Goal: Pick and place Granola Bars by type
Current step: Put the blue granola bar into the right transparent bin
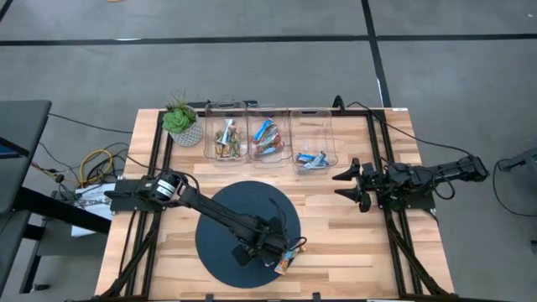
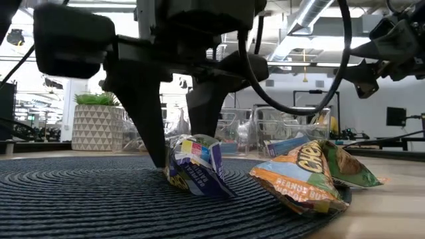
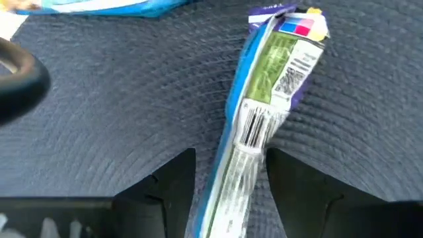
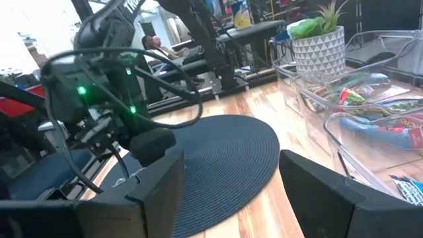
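Here, a wooden table [image 1: 336, 218] is being seen from above, with a round dark woven mat [image 1: 222, 226] lying on its near half. Three clear bins [image 1: 270, 134] are being kept in a row along the far edge, beside a potted plant [image 1: 180, 122]. Granola bars are being held in each bin: tan and orange ones [image 1: 225, 141] in the bin nearest the plant, blue and red ones [image 1: 267, 140] in the middle bin, and blue and silver ones [image 1: 312, 159] in the third.

The left arm is being stretched across the mat, and the left gripper [image 1: 281, 252] is being held down at the mat's near right edge. Its fingers [image 3: 165, 185] are being kept apart on either side of a blue and silver bar [image 3: 264, 125]; whether the wrapper is being squeezed cannot be told. Just beside it, an orange and green bar [image 2: 312, 174] is lying at the mat's rim.

The right gripper [image 1: 351, 184] is being parked above the table's right side, well apart from the bars, with its fingers spread wide.
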Controlling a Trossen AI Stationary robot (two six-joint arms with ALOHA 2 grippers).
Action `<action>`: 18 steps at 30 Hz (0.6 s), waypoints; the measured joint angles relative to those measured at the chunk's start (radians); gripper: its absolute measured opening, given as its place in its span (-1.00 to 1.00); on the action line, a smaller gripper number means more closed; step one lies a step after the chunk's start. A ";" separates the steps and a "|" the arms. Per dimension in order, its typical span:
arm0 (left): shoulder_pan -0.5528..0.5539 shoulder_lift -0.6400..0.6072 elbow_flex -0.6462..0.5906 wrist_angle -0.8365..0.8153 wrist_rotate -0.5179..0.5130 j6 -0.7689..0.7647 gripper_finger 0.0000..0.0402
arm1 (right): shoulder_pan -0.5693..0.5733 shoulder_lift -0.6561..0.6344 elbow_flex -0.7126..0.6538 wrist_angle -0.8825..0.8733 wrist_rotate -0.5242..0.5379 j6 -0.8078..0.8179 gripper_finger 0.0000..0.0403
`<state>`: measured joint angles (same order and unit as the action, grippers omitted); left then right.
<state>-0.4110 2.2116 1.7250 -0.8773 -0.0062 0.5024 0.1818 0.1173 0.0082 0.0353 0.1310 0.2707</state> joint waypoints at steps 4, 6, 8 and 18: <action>0.000 0.001 -0.026 0.009 0.018 -0.014 -0.11 | 0.000 0.000 0.000 0.000 0.000 0.000 0.21; -0.002 0.001 -0.026 0.015 0.018 -0.023 -0.13 | 0.000 0.000 0.000 0.000 0.000 0.000 0.21; -0.002 0.001 -0.027 0.012 0.019 -0.029 -0.17 | 0.000 0.000 0.000 0.000 0.000 0.000 0.21; 0.000 -0.007 -0.027 0.024 0.020 -0.111 -0.60 | 0.000 0.000 0.000 0.000 0.000 0.000 0.21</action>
<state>-0.4107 2.2048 1.6978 -0.8537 0.0135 0.3915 0.1818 0.1170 0.0081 0.0357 0.1311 0.2708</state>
